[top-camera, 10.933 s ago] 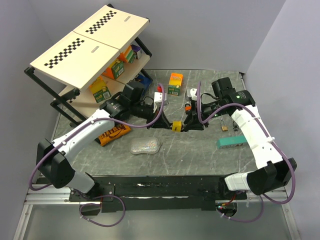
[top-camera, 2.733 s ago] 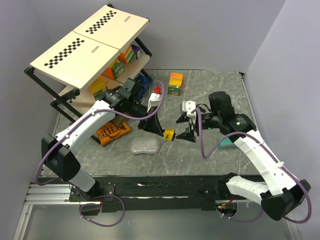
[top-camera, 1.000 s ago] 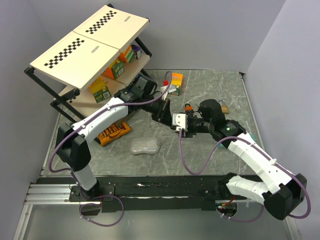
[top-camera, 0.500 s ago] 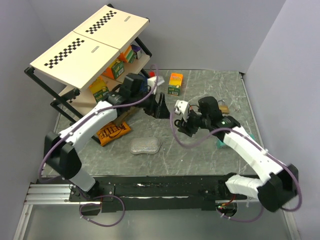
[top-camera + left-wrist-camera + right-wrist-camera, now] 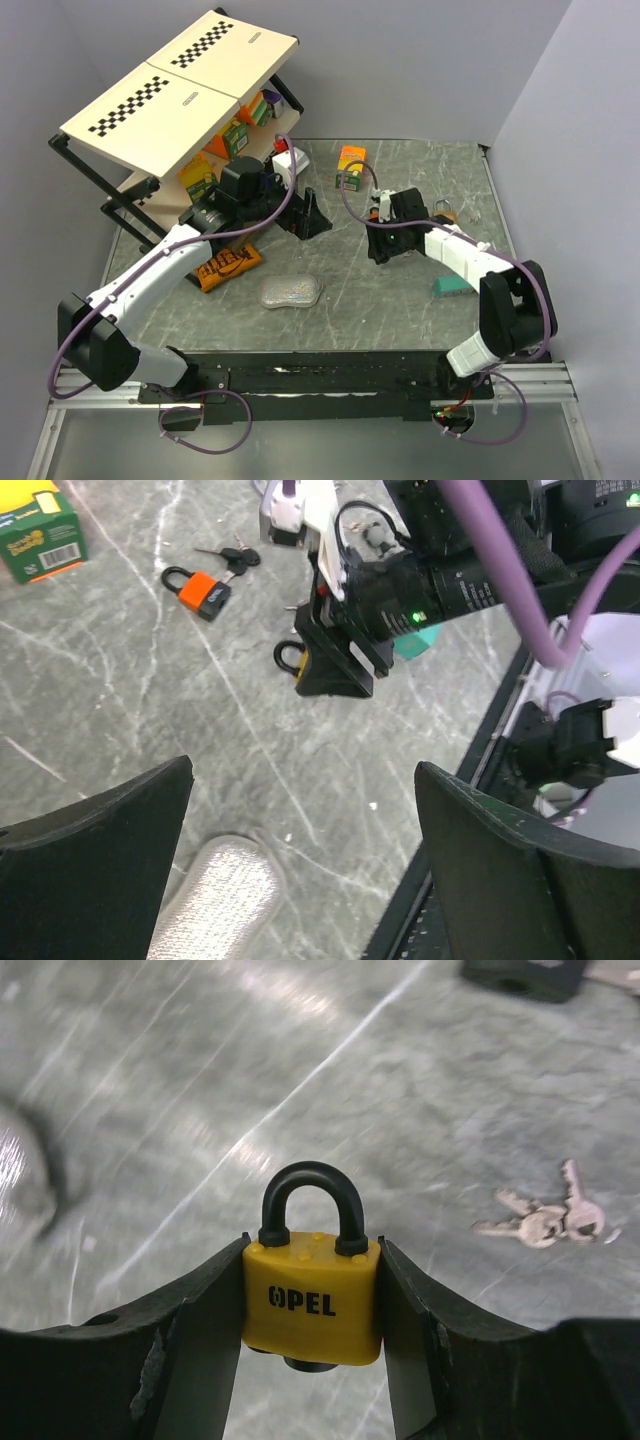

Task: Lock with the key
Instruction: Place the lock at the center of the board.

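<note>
The right claw (image 5: 310,1345) is pinching a yellow metal padlock with black shackle (image 5: 312,1300), shackle seated. The left claw (image 5: 305,870) is hovering spread, empty. Silver keys (image 5: 545,1222) are lying beside that padlock on the grey marbled surface (image 5: 180,1090); turning the key likely remains.

Right gripper (image 5: 312,1250): pressed against both sides of the yellow padlock (image 5: 312,1305).
Yellow padlock: held upright, black shackle uppermost with both legs meeting the body; "OPEL" is printed on its face.
Keys (image 5: 542,1222): laid on the grey table (image 5: 180,1090), right of the padlock and apart from it.
Dark object (image 5: 525,975): cut off by the upper edge.
</note>
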### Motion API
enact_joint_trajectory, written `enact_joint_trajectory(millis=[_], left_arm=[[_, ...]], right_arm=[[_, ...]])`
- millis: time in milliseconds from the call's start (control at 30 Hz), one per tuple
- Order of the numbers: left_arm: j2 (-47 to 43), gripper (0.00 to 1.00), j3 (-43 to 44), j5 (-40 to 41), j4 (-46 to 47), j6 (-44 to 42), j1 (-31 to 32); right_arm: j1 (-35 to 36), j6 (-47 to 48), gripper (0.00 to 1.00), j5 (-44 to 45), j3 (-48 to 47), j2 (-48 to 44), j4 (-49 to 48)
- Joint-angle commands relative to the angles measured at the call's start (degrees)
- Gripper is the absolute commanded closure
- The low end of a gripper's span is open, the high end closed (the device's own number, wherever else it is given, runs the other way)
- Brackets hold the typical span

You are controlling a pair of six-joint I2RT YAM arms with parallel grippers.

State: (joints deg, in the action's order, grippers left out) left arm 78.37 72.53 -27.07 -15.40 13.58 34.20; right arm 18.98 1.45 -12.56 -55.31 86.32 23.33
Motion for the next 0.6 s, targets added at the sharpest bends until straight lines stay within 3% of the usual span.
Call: enact_joint_trajectory(millis=[0, 367, 567], left_arm=[[-1.5, 0.04, -0.6, 1.6, 3.5, -2.8, -0.2], [-0.1, 0.04, 0.1, 1.3, 3.0, -4.3, -0.1], [-0.1, 0.04, -0.2, 1.7, 3.2, -4.1, -0.4]], right_arm=[[0.1, -6.8, 0.87, 8.2, -2.9, 3.4, -7.9], [-0.5, -13.8, 0.80, 12.5, -9.2, 13.8, -6.3], [-0.4, -16.6, 0.70, 16.1, -10.4, 16.4, -3.6]])
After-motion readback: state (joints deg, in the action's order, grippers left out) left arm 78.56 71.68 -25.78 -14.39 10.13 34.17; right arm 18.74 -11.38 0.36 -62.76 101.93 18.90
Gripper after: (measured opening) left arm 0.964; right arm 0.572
